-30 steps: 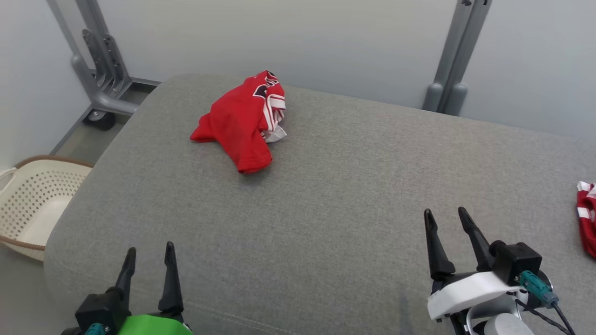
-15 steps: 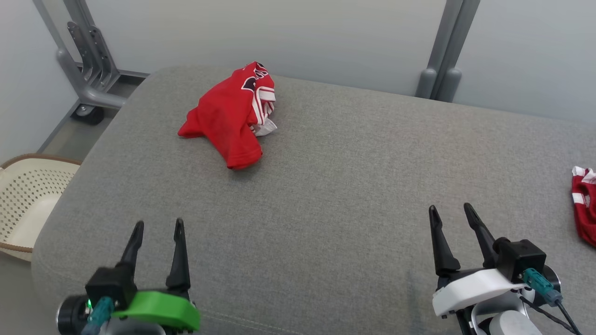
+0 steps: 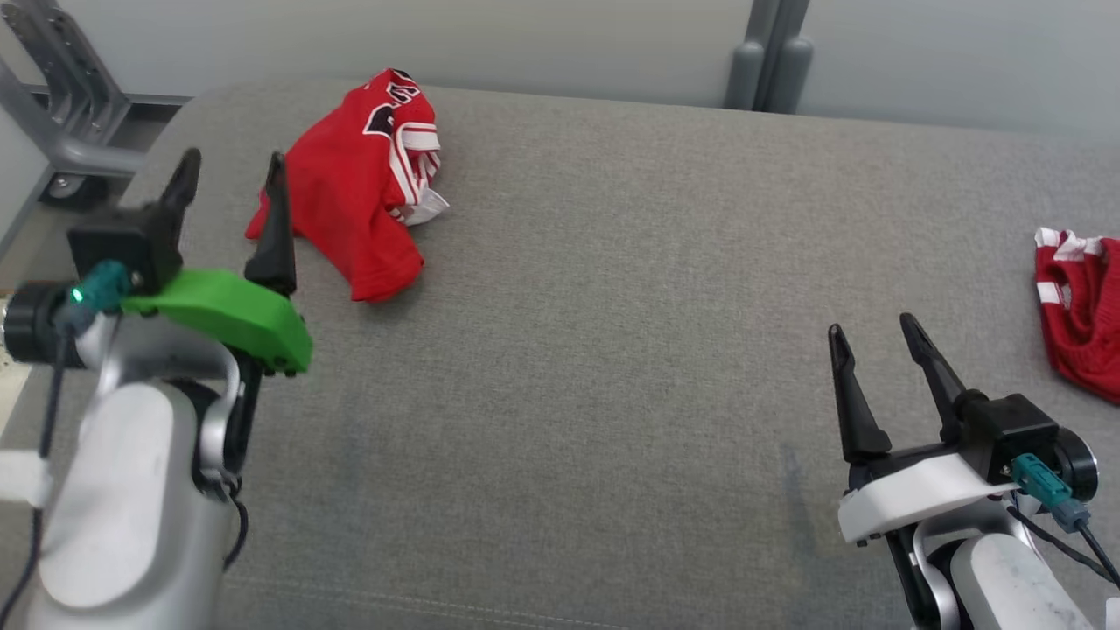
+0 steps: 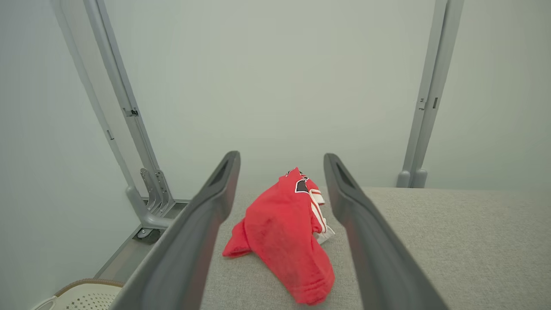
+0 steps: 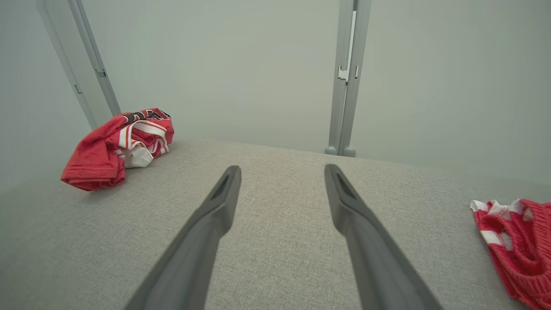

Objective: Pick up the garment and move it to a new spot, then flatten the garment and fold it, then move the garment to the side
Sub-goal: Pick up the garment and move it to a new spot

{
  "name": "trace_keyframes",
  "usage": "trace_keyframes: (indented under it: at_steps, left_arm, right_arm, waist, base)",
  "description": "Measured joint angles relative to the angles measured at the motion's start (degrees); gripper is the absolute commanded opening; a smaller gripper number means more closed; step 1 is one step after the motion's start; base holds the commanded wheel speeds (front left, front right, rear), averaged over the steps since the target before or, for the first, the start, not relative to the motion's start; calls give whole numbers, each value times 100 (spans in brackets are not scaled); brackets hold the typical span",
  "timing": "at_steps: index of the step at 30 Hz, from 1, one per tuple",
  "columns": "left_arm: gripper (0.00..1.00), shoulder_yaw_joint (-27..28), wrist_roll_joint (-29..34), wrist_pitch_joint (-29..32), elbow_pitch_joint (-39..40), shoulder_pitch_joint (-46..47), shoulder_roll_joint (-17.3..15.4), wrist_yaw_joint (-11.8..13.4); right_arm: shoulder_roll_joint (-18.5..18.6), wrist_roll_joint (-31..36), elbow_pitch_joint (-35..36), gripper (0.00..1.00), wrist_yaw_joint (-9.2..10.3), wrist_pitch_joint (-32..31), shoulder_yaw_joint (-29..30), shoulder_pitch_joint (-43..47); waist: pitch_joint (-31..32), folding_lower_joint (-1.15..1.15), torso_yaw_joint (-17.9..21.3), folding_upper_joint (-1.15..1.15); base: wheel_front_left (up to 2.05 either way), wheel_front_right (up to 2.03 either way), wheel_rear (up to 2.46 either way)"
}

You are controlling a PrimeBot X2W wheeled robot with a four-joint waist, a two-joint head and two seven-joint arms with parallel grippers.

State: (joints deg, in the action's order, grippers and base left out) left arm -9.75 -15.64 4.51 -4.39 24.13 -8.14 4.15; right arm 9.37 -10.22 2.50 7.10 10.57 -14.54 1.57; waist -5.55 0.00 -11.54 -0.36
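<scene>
Left wrist view catches a basket (image 4: pixel 82 298), below-left of the garment (image 4: pixel 284 241).

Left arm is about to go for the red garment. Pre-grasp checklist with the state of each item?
1. left gripper open and empty: ok, jaws stand wide apart with nothing between them.
2. Aim: ok, in the left wrist view the red garment sits centred between the fingers.
3. Garment free to lift: ok, it lies crumpled and alone near the far left corner of the cushion.
4. Height of the fingertips above the garment: still high, well clear of it.
5. right gripper out of the way: ok, open and empty, far off to the right.
6. second red garment: ok, at the right edge, apart from both grippers.
</scene>
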Motion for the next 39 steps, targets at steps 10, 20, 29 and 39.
trace_keyframes:
  at_steps: [10,20,29,39]
  left_arm:
    - [100,690,-759,1337,-764,1232,-276,-53]
    - [100,1272,-1090,2254,-1287,1786,-857,13]
    - [100,1298,-1085,2724,-1363,2408,-1133,18]
    - [100,1137,-928,2822,-1738,2667,-1204,19]
  right_arm:
    - [168,76,354,100,5,-214,198,-43]
    - [233,99,698,100,5,-333,303,-172]
    - [322,99,992,100,5,-333,456,-482]
    - [336,99,1076,100,5,-272,521,-840]
  waist:
    - [-558,0,559,0]
    - [-1300,0,1199,0]
    - [-2076,0,1551,0]
    - [-2849,1,1651,0]
  base:
    - [0,0,0]
    - [0,0,0]
    - [0,0,0]
    - [0,0,0]
